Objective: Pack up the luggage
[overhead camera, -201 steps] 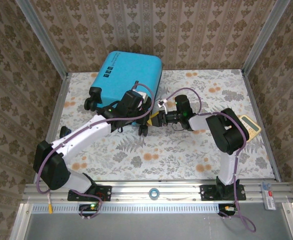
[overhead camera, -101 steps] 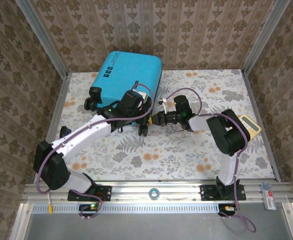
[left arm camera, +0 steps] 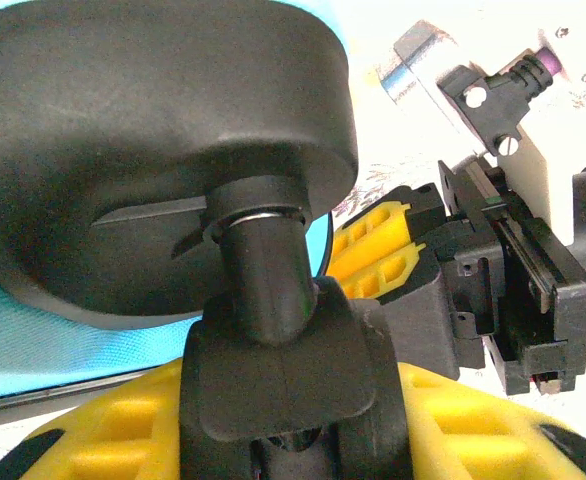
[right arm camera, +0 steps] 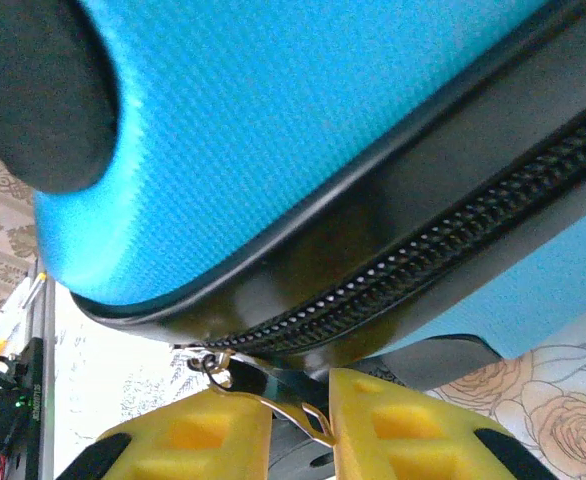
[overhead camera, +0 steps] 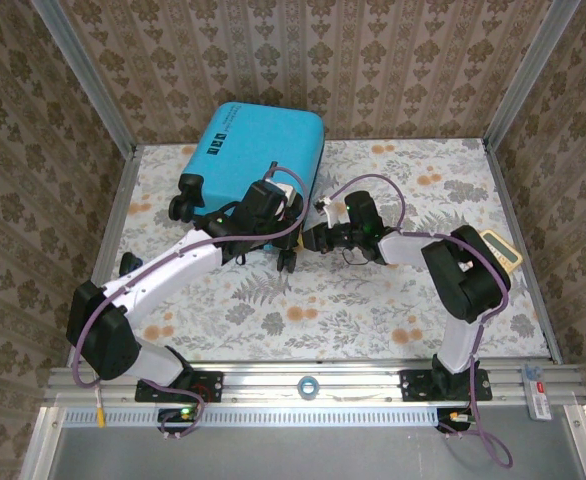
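Far left on the table, the closed luggage [overhead camera: 263, 145] lies flat. Left gripper [left arm camera: 293, 425] clamps its wheel caster [left arm camera: 283, 360]; right gripper [right arm camera: 298, 430] is closing on the zipper pull [right arm camera: 273, 395].

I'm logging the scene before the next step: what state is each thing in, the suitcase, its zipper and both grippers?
luggage: shell closed.
zipper: teeth meshed along the stretch in view.
left gripper: shut on a spinner wheel of the case.
right gripper: part open, closing on the zipper pull.
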`<state>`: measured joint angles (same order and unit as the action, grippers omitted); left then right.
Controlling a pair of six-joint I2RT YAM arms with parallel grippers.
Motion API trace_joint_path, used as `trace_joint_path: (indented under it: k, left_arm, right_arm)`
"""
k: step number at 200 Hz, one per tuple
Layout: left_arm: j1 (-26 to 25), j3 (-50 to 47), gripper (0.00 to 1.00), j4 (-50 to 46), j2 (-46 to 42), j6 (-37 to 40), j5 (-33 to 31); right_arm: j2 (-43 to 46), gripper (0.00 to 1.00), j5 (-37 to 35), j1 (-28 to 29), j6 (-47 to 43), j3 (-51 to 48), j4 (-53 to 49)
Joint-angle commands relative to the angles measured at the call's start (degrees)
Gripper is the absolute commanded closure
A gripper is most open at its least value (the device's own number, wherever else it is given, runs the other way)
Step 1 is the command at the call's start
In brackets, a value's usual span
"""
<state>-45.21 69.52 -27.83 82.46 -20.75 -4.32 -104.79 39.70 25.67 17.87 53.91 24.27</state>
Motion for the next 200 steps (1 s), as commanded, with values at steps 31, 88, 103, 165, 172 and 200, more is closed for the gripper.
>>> trace_joint_path:
  k: [31,88,103,165,172,200]
  left_arm:
    - [-1.28,1.89,1.00,6.14,-2.65,5.20,7.91]
    - [-1.28,1.85,1.00,6.21,-2.39,5.11,7.93]
    - [-1.27,1.85,1.00,6.22,-2.27,5.07,7.98]
    - [-1.23,1.41,1.00,6.06,-2.61,5.26,7.54]
    - [-1.26,1.37,1.00,6.05,-2.65,5.28,7.52]
    - [-1.28,1.06,1.00,5.87,-2.99,5.65,7.33]
  right_arm:
    - [3.21,0.77,-3.25,0.23,-1.76,2.06,-0.63]
    - [4.75,0.80,-4.11,2.00,-3.54,2.90,-2.58]
    - [5.04,0.85,-4.53,2.10,-3.13,2.96,-2.72]
    - [6.76,1.00,-9.02,2.10,-1.44,2.59,-6.33]
    - [7.02,1.00,-10.49,2.02,-1.30,2.67,-7.44]
    - [7.51,1.00,-16.12,1.67,0.11,3.78,-12.14]
